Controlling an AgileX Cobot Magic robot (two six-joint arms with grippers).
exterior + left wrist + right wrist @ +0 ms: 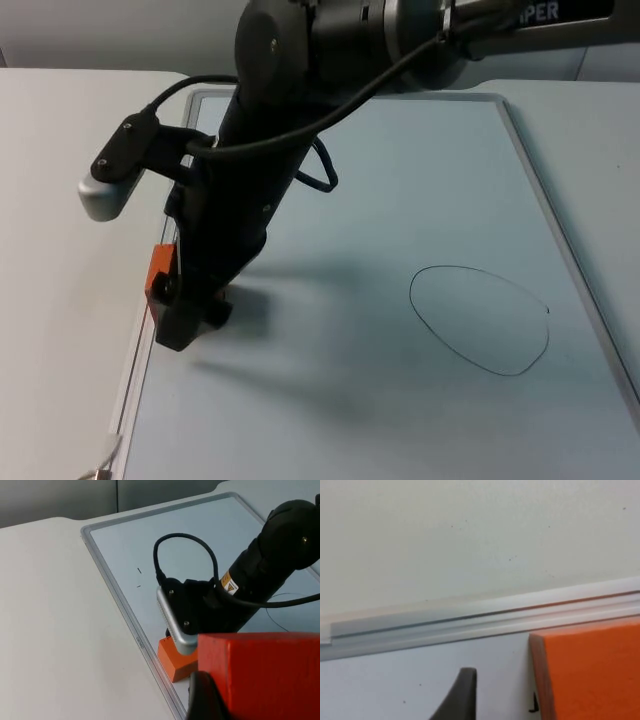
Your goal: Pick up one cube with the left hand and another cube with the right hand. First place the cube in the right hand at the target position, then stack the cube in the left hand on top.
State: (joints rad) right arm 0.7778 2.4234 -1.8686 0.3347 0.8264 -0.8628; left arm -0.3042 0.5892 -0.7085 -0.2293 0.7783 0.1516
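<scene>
At lower left of the top view, my right gripper (pixel 190 315) straddles an orange cube (pixel 160 268) by the board's rim (pixel 137 350), closure unclear. My left gripper (pixel 210 707) pinches another cube (pixel 265 672). Risk: snagging the rim.

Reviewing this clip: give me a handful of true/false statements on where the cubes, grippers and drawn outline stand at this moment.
1. An orange cube sits at the whiteboard's left edge, under the right gripper. True.
2. A cube already lies inside the drawn outline. False: the outline holds nothing.
3. The left wrist view has a red cube close up at the left gripper's fingertip. True.
4. The right gripper hangs over the outline. False: it is down at the board's left edge, beside the cube.
5. The two cubes are stacked. False: one rests on the board, the other is at the left gripper.
</scene>
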